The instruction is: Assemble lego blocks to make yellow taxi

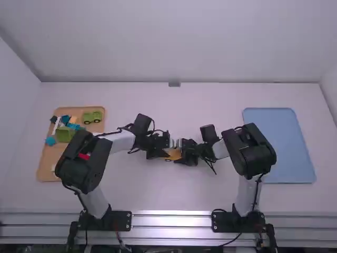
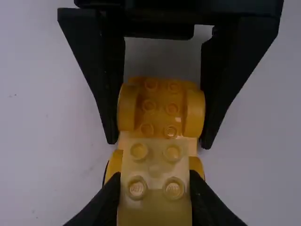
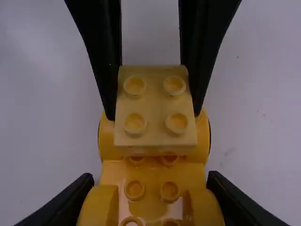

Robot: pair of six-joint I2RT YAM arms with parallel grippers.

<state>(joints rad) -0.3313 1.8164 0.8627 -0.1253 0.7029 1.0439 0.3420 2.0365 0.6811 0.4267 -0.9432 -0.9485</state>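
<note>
In the high view my left gripper (image 1: 162,149) and right gripper (image 1: 185,153) face each other mid-table, with the orange-yellow car base (image 1: 174,154) between them. In the left wrist view, my left gripper (image 2: 155,188) is shut on a pale yellow block (image 2: 155,207) with studs on top, at one end of the studded car base (image 2: 160,106). In the right wrist view, my right gripper (image 3: 150,200) is shut on the fendered end of the car base (image 3: 151,174); beyond it the pale block (image 3: 155,106) sits between the left fingers. The block's underside is hidden.
A wooden tray (image 1: 47,163) at the left carries a green vehicle (image 1: 92,116), a green block (image 1: 64,134) and several blue pieces. Part of it lies behind the left arm. On the right is a blue tray (image 1: 281,145), partly behind the right arm.
</note>
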